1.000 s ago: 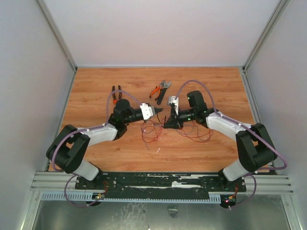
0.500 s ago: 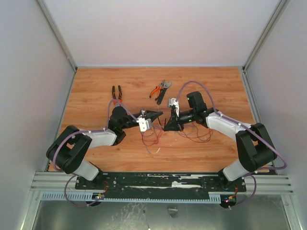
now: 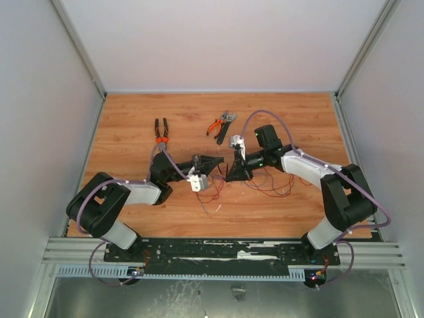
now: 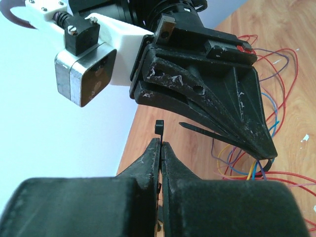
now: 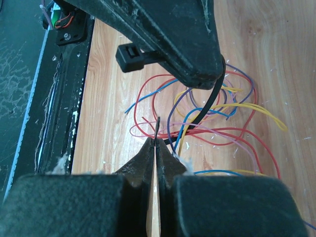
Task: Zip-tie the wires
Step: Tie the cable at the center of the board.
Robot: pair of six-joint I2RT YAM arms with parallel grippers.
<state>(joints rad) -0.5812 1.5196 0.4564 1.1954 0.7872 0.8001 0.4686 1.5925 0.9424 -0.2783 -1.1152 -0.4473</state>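
Note:
The wires [image 3: 268, 183] lie as a loose red, orange, blue and yellow tangle [image 5: 222, 123] on the wooden table between the arms. The black zip tie [image 5: 210, 106] curves through the tangle. My left gripper [image 3: 221, 158] is shut on its head end [image 4: 159, 127], whose square head [image 5: 132, 57] pokes out past the fingers. My right gripper [image 3: 228, 177] is shut on the thin tail tip [image 5: 158, 124], just above the wires. In the left wrist view the right gripper's fingers [image 4: 212, 98] loom close in front of my left gripper [image 4: 160, 144]; the two nearly touch.
Orange-handled pliers [image 3: 159, 129] lie at the back left. An orange-handled cutter and a dark tool [image 3: 222, 124] lie at the back middle. A metal rail [image 3: 225, 253] runs along the near edge. White walls close in the table on three sides.
The left wrist has rolled over, so its white camera block now hangs below the fingers, and the gripper has shifted slightly left and toward the near edge. The right gripper moved a little toward it.

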